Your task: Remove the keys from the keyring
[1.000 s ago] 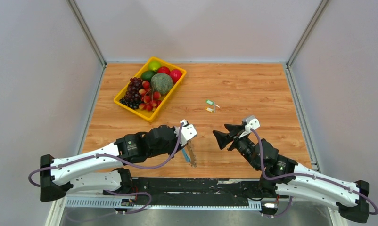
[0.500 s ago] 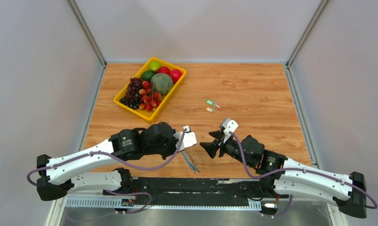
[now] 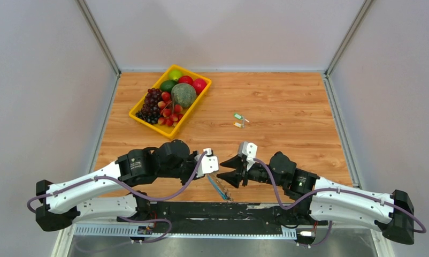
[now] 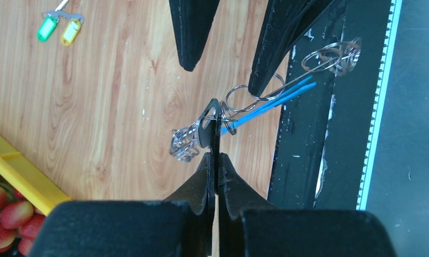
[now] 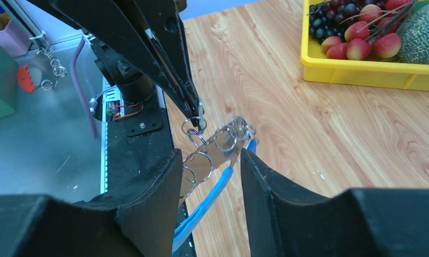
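Between the left jaws, which are pressed fully together, sits a thin dark piece with a hole in it; I judge it to be the head of the black key (image 4: 209,120). It hangs on one of the small rings of the keyring (image 4: 271,101). The keyring stretches away from these jaws to the right, low over the near edge of the table (image 3: 287,107), with its blue strip running along it. Further right, the right jaws are partly open and hold nothing. Their two fingers (image 4: 193,32) stand one on each side of the keyring, and I cannot tell if either tip touches the metal. Beyond both jaws, well apart from the keyring, the green key (image 4: 46,28) and the yellow key (image 4: 70,32) lie side by side on the table, so I judge these two as already removed. The black key is not yet free, and I cannot make out a blue key among the rings. It seems about half of the work is done, and the next need is for the right jaws to close on the keyring while the black key is worked off.
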Motion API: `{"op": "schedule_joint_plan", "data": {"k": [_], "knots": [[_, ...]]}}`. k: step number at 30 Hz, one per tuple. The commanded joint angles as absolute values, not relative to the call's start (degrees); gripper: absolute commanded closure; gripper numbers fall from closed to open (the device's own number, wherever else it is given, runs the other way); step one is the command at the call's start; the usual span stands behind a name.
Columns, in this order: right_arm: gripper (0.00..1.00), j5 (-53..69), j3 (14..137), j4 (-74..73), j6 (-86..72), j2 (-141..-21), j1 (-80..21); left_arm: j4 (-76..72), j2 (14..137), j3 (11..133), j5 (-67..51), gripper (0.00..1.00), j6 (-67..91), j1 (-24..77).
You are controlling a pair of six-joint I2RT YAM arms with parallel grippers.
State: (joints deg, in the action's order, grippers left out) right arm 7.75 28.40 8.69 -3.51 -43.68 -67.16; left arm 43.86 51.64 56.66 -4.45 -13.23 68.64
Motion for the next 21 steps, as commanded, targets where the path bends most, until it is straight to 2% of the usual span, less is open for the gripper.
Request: {"op": "schedule_joint_plan", "data": {"k": [1, 11, 21], "knots": [[0.54, 11.2, 30.8, 12.9, -2.5, -43.8, -67.1, 40.4, 52.0, 57.8, -6.9, 1.0, -14.1, 68.9], [0.58, 12.6, 29.7, 13.2, -3.1, -42.5, -67.1, 39.5, 51.8, 58.9, -8.6, 1.0, -13.1, 69.0], [0.49, 10.8, 27.9, 12.6, -4.7, -38.2, -67.1, 44.7, 53.3, 64.1, -0.7, 1.0, -1.2, 68.9]]}}
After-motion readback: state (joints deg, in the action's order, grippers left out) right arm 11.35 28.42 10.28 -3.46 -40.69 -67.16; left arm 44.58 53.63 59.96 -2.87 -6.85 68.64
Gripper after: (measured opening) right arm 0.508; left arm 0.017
